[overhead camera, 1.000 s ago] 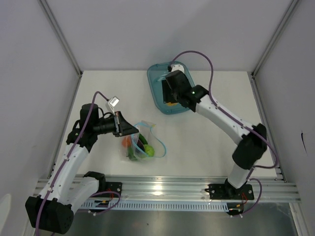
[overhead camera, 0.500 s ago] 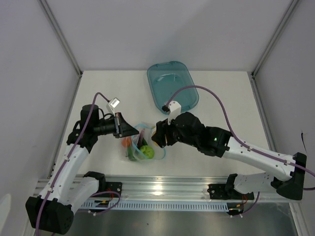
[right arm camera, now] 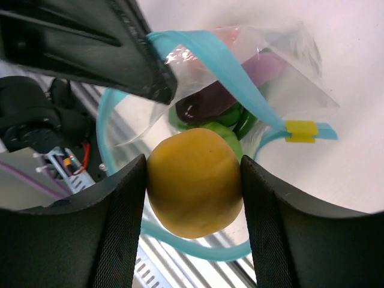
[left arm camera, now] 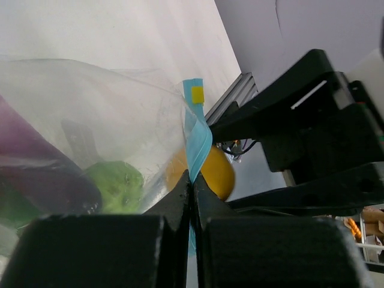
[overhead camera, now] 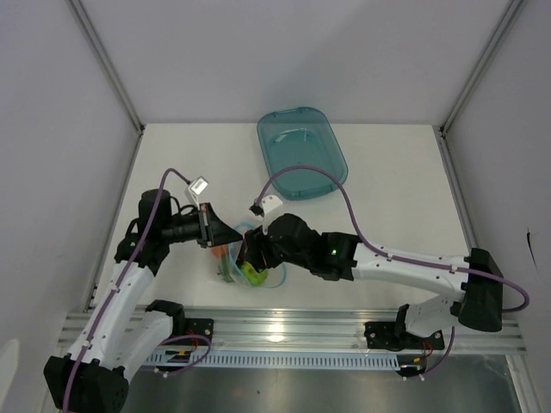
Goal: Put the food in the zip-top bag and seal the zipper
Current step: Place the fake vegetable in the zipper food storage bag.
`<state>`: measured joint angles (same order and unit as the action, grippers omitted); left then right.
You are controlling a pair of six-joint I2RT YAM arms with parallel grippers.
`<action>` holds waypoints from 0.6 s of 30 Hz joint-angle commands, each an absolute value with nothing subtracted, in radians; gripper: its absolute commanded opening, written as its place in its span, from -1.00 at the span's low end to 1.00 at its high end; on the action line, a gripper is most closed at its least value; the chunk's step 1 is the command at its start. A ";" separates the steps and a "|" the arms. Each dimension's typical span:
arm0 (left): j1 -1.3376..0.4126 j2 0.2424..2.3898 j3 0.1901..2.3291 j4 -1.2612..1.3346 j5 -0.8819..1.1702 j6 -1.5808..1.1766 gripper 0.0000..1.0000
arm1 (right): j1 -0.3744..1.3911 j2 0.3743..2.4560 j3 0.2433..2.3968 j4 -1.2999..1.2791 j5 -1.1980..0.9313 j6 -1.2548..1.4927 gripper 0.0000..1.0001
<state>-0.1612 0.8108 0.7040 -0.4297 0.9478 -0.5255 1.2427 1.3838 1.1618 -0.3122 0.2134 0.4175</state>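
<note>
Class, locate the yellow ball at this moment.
In the right wrist view, the yellow ball sits between the right gripper's fingers, at the open mouth of the zip-top bag.

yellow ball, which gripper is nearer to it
Right: the right gripper holds the yellow ball between its jaws; the left gripper sits beside it, shut on the zipper.

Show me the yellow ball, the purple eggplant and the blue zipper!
yellow ball point(right arm camera: 193, 180), right wrist view, middle of its round face.
purple eggplant point(left arm camera: 42, 174), left wrist view, middle of its side.
blue zipper point(right arm camera: 234, 78), right wrist view, midway along the strip.
</note>
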 commanded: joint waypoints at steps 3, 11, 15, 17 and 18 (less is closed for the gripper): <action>-0.156 0.788 0.715 -0.460 0.968 -0.525 -0.99 | 1.244 1.462 1.224 -0.233 0.284 0.394 -0.54; -0.156 0.782 0.713 -0.463 0.954 -0.526 -0.99 | 1.233 1.505 1.287 -0.282 0.308 0.348 0.14; -0.156 0.799 0.709 -0.448 0.960 -0.529 -0.99 | 1.227 1.444 1.253 -0.319 0.347 0.348 0.45; -0.156 0.796 0.693 -0.448 0.960 -0.526 -0.99 | 1.223 1.414 1.233 -0.314 0.348 0.348 0.51; -0.156 0.793 0.683 -0.443 0.960 -0.528 -0.99 | 1.223 1.401 1.226 -0.318 0.351 0.351 0.53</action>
<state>-0.1612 0.7986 0.6983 -0.4580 0.9466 -0.5240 1.2304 1.4803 1.2320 -0.3195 0.2989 0.3614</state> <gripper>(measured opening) 0.004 0.756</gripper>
